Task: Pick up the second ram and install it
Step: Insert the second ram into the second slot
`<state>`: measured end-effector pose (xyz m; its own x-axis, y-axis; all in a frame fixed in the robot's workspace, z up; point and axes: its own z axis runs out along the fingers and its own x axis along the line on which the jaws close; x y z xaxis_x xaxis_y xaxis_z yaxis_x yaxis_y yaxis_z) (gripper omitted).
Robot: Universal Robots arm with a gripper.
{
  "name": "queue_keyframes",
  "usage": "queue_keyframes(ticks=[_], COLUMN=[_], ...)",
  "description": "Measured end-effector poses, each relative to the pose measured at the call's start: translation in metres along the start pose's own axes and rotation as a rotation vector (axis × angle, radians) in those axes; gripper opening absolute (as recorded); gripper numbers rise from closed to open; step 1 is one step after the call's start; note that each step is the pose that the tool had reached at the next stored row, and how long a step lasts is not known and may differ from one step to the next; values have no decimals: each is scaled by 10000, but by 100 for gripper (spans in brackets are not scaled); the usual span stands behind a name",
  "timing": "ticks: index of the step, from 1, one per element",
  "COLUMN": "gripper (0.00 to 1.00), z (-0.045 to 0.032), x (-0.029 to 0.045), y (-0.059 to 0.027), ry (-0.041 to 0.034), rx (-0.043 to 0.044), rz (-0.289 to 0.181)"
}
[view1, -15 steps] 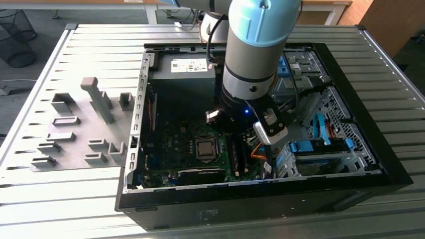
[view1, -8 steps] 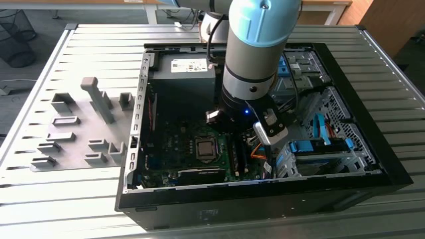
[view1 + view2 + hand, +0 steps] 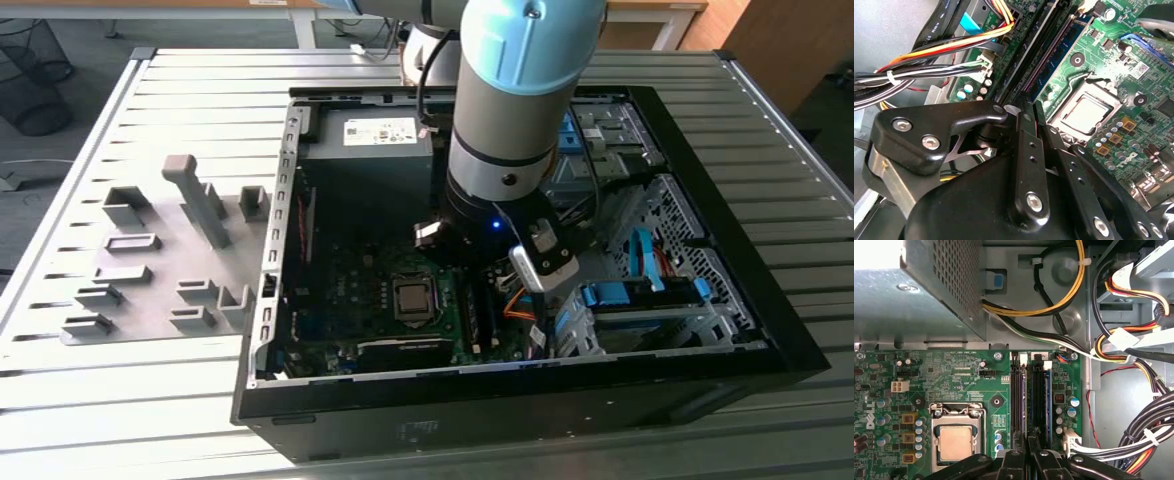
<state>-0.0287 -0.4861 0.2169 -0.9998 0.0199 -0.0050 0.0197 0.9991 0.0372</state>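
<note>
Claw: my gripper (image 3: pixel 1029 442) has its black fingers (image 3: pixel 1026 150) drawn together to a thin slit. I see nothing pinched between them.
Ram: the second ram (image 3: pixel 1022 400) is on edge in one of the long black slots. It runs straight away from my fingertips, and I cannot tell whether I touch it.
Exterior view alone: my arm (image 3: pixel 514 100) reaches down into the open computer case (image 3: pixel 534 400). The case lies on a slatted table (image 3: pixel 134 400), with a plate of grey holder blocks (image 3: pixel 174 260) on the exterior view's left.
First wrist view alone: the perforated power supply (image 3: pixel 914 290) sits beyond the board. Yellow and black leads loop across the case wall behind the slots.
Second wrist view alone: my finger links and their screws show close up. The second ram (image 3: pixel 1051 55) shows as a bluish-green edge between darker slots.
Both wrist views: the processor socket (image 3: pixel 956 440) lies just beside the slots on the green motherboard (image 3: pixel 954 375). A cable bundle (image 3: pixel 1134 360) lies on the other side.
Case contents: motherboard, power supply, cables, and a drive cage with blue tabs (image 3: pixel 641 295) on the exterior view's right.
</note>
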Motion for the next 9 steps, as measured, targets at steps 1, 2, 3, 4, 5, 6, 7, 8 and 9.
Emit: queue_keyframes(ticks=[1, 2, 3, 4, 5, 6, 7, 8, 9], gripper=[14, 14, 14, 14, 14, 14, 14, 14, 14], z=[0, 1, 3, 7, 10, 12, 13, 14, 14], x=[0, 0, 0, 0, 1, 6, 11, 18, 24], y=[0, 0, 0, -1, 0, -1, -1, -1, -1], ry=[-1, -1, -1, -1, -1, -1, -1, -1, 0], rx=[0, -1, -1, -1, -1, 0, 1, 1, 0], rz=[8, 12, 12, 13, 11, 9, 4, -3, -12])
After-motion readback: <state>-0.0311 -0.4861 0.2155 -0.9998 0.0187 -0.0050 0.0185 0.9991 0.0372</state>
